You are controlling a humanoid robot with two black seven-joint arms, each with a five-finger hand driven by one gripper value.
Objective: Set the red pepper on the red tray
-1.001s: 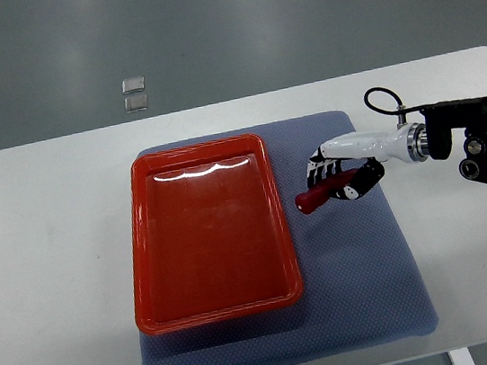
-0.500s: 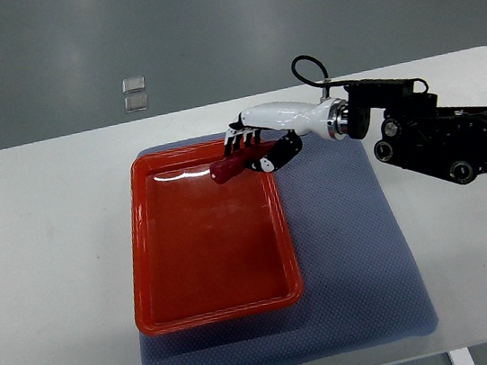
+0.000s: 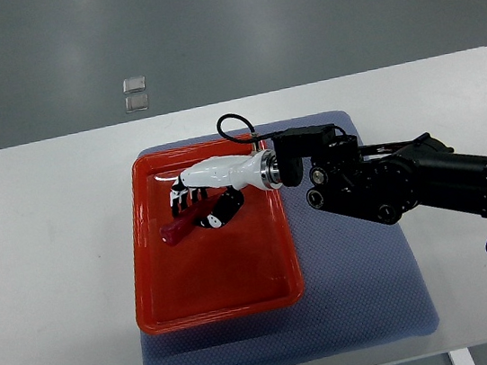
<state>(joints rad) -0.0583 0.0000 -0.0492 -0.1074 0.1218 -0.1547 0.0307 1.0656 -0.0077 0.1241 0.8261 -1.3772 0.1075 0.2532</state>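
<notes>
A white rectangular surface (image 3: 55, 263) is seen from above, with a blue-grey textured fabric mat (image 3: 359, 293) laid on its middle and reaching to the near edge. A glossy red rectangular plastic tray (image 3: 149, 286) is set on the left half of the mat, its long sides running from the far edge toward the near edge of the surface. The right arm (image 3: 407, 182), black and jointed, is stretched in from the right edge across the mat and over the tray's right rim. Its white-and-black fingered right hand (image 3: 203, 202) is held over the far half of the tray, and the fingers (image 3: 181, 191) are curled around a small elongated dark-red pepper (image 3: 178, 231), which is gripped at its right end. The pepper is pointed toward the tray's left rim and lies low over the tray floor; whether it is touching the floor cannot be told. On the grey floor beyond the far edge of the surface, two small pale square tiles (image 3: 134, 93) are seen, one just behind the other.
</notes>
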